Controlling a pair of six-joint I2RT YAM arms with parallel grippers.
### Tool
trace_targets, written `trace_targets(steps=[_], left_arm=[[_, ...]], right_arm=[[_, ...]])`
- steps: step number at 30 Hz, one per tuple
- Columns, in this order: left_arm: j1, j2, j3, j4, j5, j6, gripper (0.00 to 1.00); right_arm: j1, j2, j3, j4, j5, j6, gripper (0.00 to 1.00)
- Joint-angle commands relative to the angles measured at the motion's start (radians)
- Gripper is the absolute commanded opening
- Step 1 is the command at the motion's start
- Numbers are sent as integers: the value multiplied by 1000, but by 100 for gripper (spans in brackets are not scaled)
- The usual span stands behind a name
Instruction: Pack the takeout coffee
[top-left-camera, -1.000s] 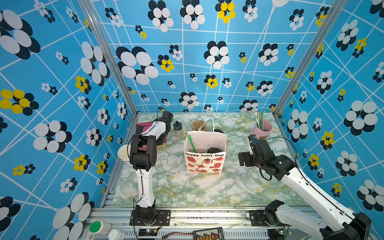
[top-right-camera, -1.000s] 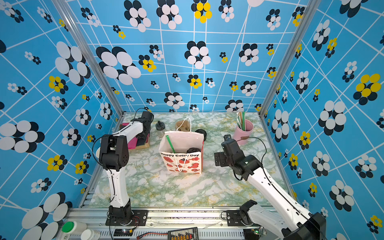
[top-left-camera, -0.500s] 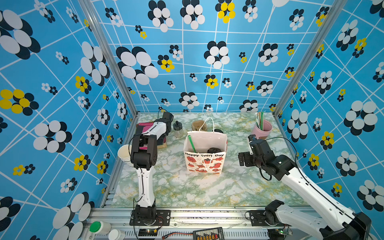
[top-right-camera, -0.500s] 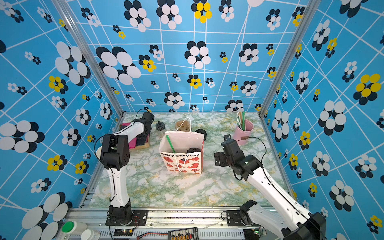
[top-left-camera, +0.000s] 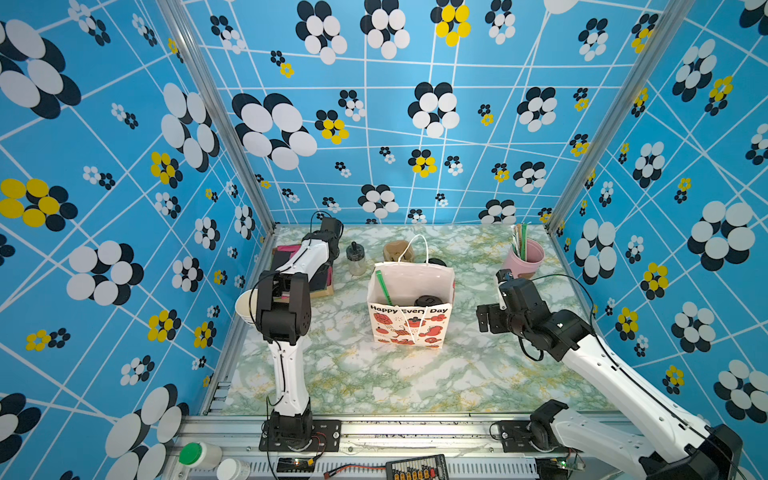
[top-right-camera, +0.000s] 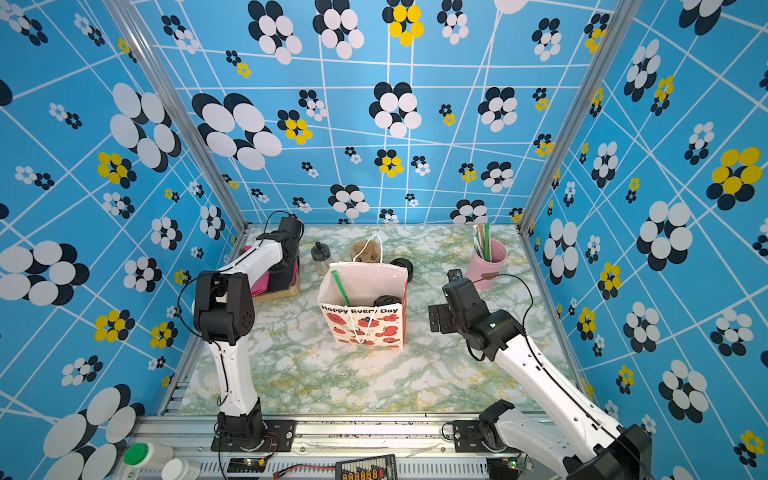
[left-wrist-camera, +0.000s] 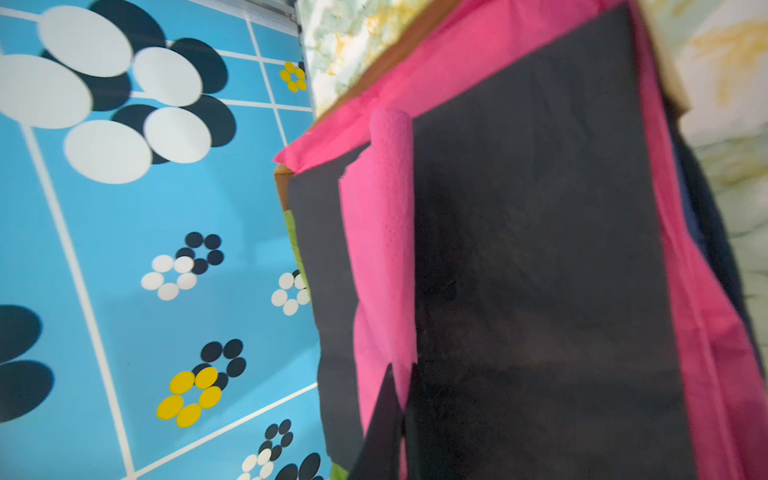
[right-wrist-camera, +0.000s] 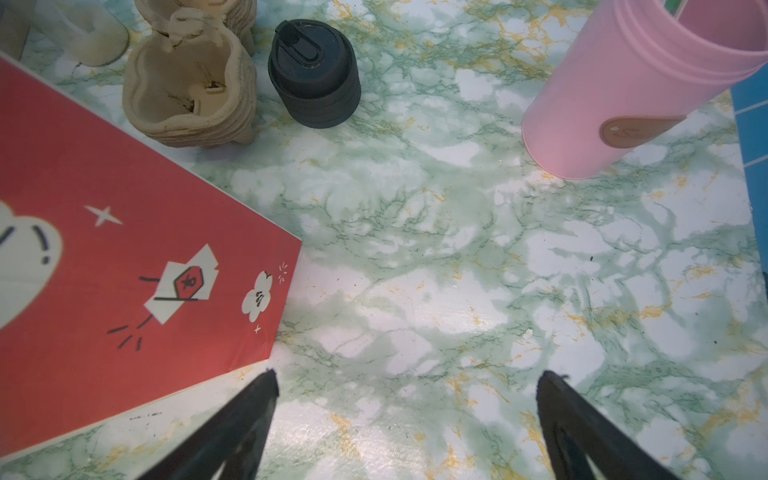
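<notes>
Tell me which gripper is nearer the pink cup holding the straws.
Right. The right gripper hangs open just in front of the pink cup. The left gripper is far off at the napkin box, shut on a pink napkin.

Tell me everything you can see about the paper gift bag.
The paper bag stands upright and open on the marbled table. Its front is white, lettered "Happy Every Day" over red prints; one side is red. One white cord handle arches up behind, another hangs down the front. Inside show a green straw and a round black lid.
</notes>
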Motion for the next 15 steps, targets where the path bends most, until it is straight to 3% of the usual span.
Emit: trace_targets(steps=[1,6,12,15], left_arm=[[8,-137,69,-57,61,-42,0],[-2,-284,105,-107,167,-63,0],[-41,-491,137,-140,376,-73,0],[-56,-595,145,-150,574,-98,0]], right_arm=[[-6,-28,16,-16,-5,0,99],[-5,-67,55,-18,-27,-31,99],[-5,-94,146,-4,-80,-89,99],[-6,-95,205,12,-131,-116,99]])
